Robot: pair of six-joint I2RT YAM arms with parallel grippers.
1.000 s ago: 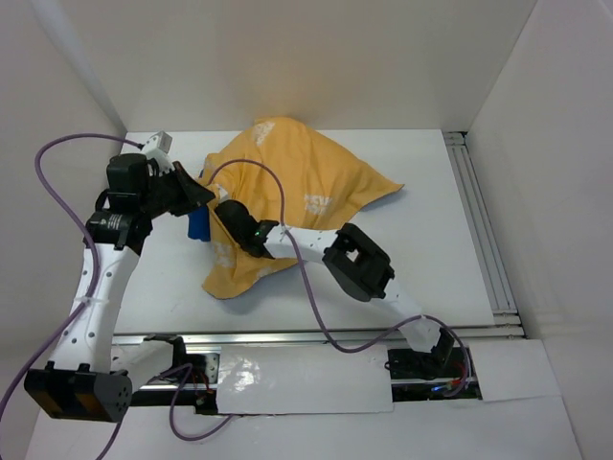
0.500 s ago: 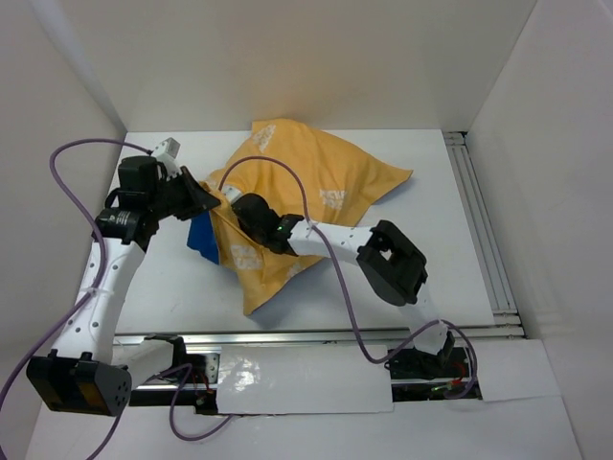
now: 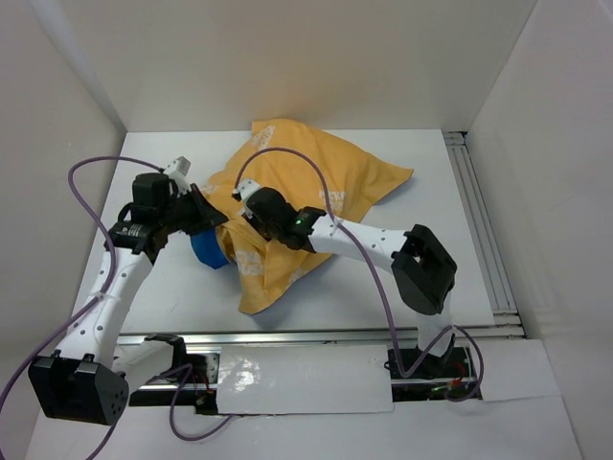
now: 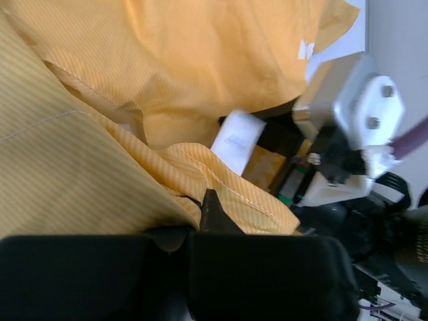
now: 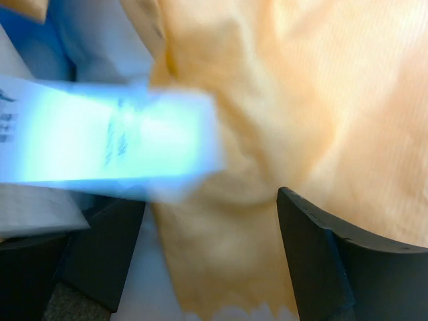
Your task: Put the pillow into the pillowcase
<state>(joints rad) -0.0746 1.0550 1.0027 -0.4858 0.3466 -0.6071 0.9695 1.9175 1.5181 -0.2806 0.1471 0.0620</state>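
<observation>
The orange-yellow pillowcase (image 3: 306, 192) lies bulging mid-table, with a blue patch of the pillow inside (image 3: 207, 251) showing at its left. My left gripper (image 3: 205, 217) is shut on the case's stitched hem (image 4: 221, 190) at that left edge. My right gripper (image 3: 245, 195) hovers just right of it over the orange cloth, jaws wide open; its fingers (image 5: 314, 257) bracket loose orange fabric (image 5: 267, 134) without pinching it. A white care label (image 5: 114, 144) hangs blurred close to the right wrist camera. The rest of the pillow is hidden from every view.
White walls close in the table at left, back and right. A metal rail (image 3: 484, 230) runs along the right edge. Purple cables (image 3: 287, 158) loop above the case. The right arm's elbow (image 3: 423, 268) sits near the front rail (image 3: 316, 335).
My right gripper has opened and let go of the fabric, and its arm has swung right. My left gripper, still shut, has lowered the hem; the case shifted rightward.
</observation>
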